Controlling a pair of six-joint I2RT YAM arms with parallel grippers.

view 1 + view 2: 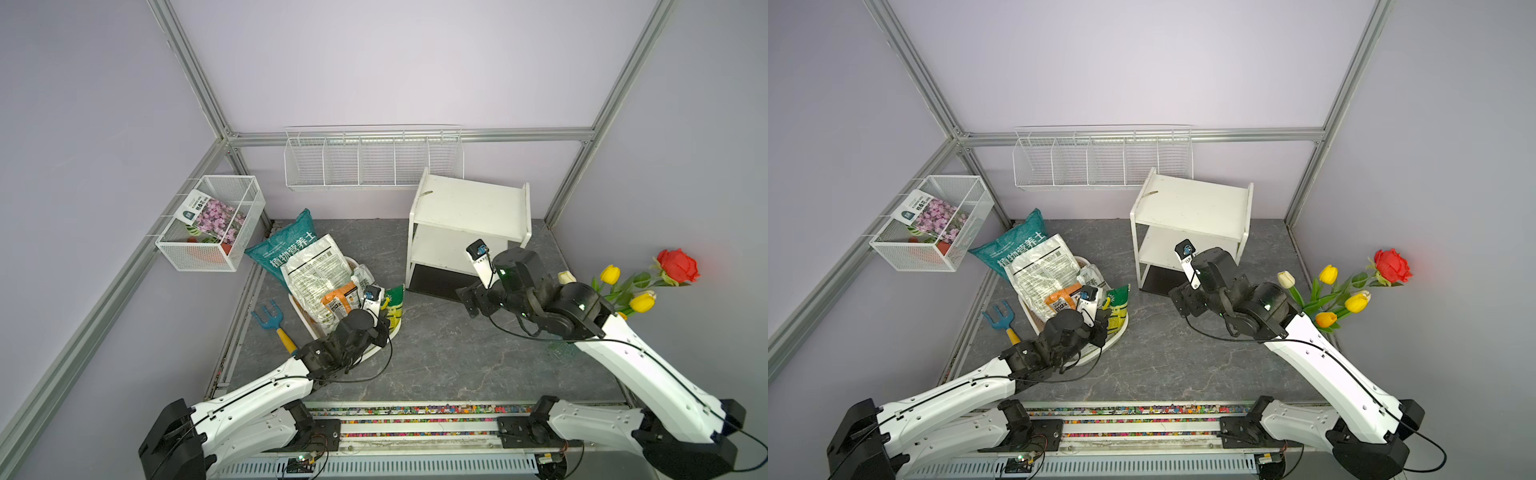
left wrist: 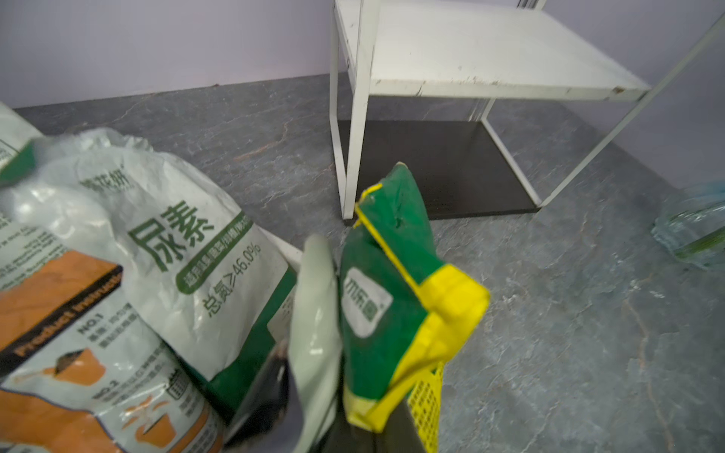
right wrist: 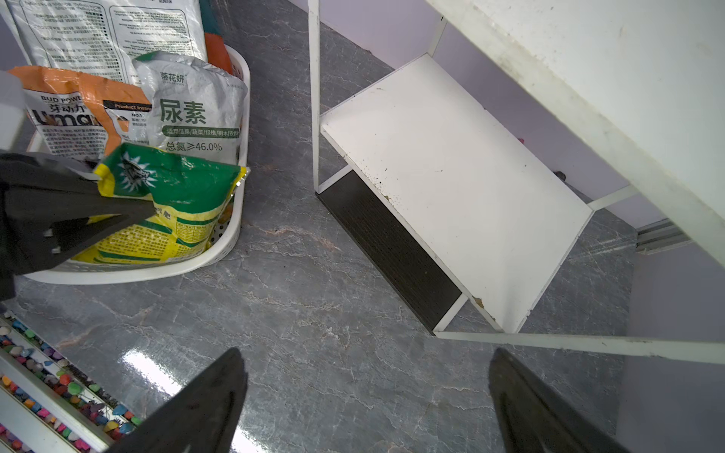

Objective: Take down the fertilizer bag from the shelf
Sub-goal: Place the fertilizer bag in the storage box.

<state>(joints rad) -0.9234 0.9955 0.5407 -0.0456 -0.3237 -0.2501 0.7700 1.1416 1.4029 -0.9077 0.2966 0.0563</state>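
Pinching fertilizer bag (image 2: 392,313) — left claw (image 2: 345,290), over basket (image 3: 231,231).

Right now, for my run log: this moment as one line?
left jaws: shut on green-yellow bag | right jaws: open, empty | bag: at white basket | shelf: no bag on it

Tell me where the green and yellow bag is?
In a top view, the green-and-yellow bag sits in the white basket, left of the shelf, pinched by the left gripper.

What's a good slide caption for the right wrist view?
Open right tool before the bare white shelf; left tool grips the green-and-yellow bag in the basket.
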